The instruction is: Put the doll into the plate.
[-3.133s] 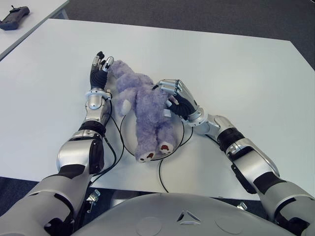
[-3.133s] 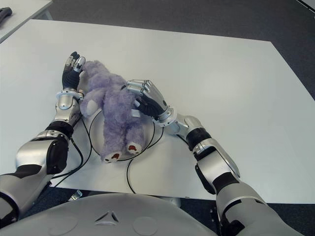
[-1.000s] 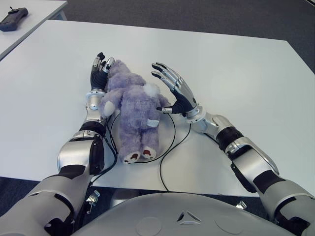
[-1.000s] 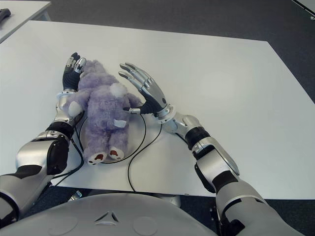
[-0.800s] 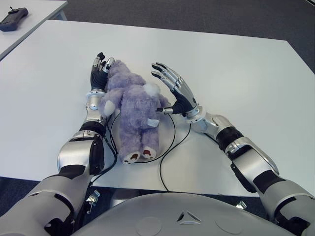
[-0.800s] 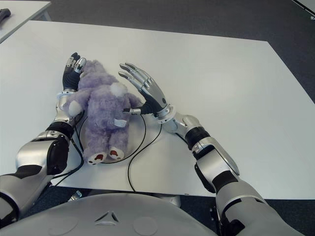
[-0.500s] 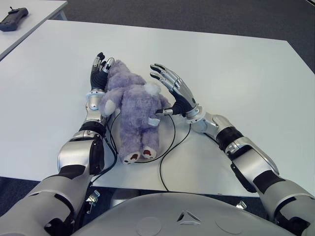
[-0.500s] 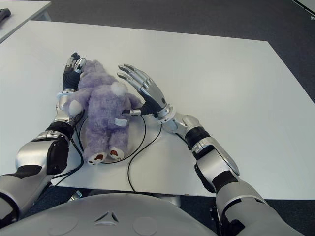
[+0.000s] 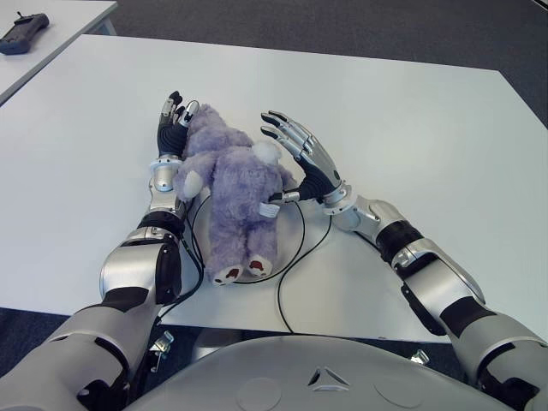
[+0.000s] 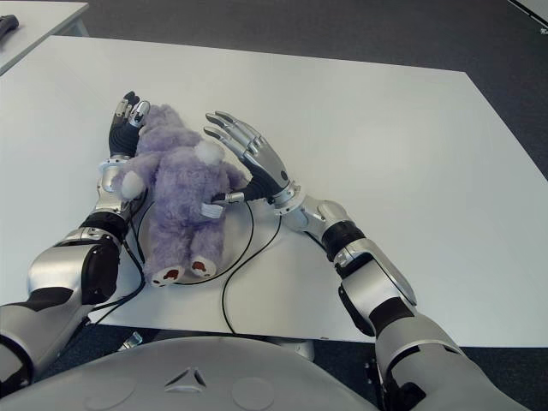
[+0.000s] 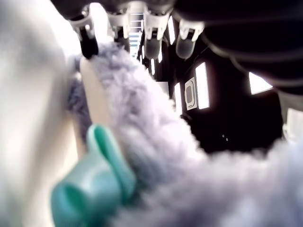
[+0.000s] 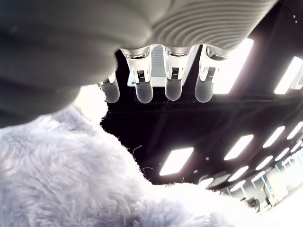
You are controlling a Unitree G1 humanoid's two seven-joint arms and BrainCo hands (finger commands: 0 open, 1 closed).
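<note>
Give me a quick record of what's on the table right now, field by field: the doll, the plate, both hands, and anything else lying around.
doll: purple plush doll, lying on the plate, head toward the far side, feet toward the robot
plate: round plate, mostly hidden under the doll, rim showing at its right
left hand: left hand open, fingers extended, against the doll's left side near its head
right hand: right hand open, fingers spread, at the doll's right side
surface: white table
other: black cable looping by the plate; dark handheld device on a neighbouring table
</note>
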